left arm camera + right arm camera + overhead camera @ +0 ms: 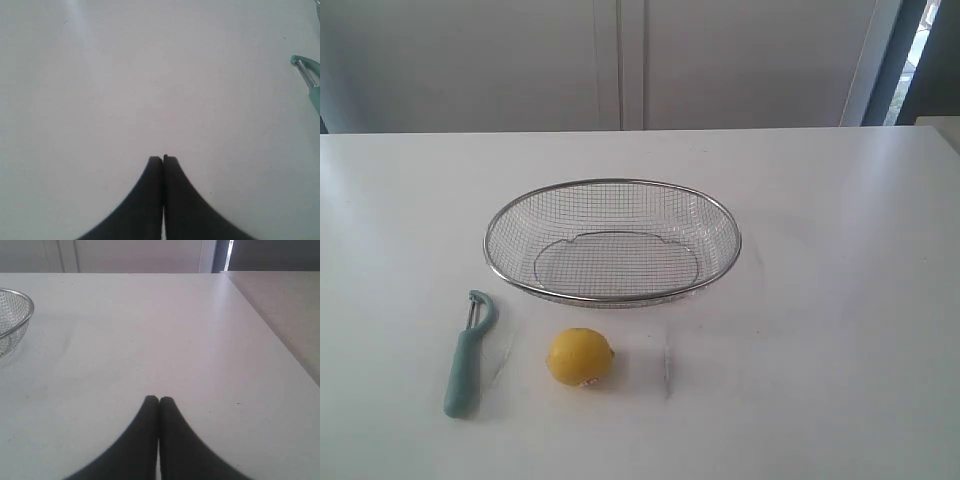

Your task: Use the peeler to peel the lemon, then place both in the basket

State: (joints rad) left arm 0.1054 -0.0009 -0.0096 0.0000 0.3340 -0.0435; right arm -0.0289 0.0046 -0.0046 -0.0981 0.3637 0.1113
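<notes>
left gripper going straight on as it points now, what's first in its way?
Likely just the bare table: nothing lies ahead of the shut left gripper in its wrist view. The peeler sits well off to the side.

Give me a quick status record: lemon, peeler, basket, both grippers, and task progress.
lemon: on the table, in front of the basket in the exterior view, skin intact
peeler: flat on the table, left of the lemon, not touching it
basket: upright, nothing in it
left gripper: shut, holding nothing
right gripper: shut, holding nothing
progress: peeling not yet begun
</notes>
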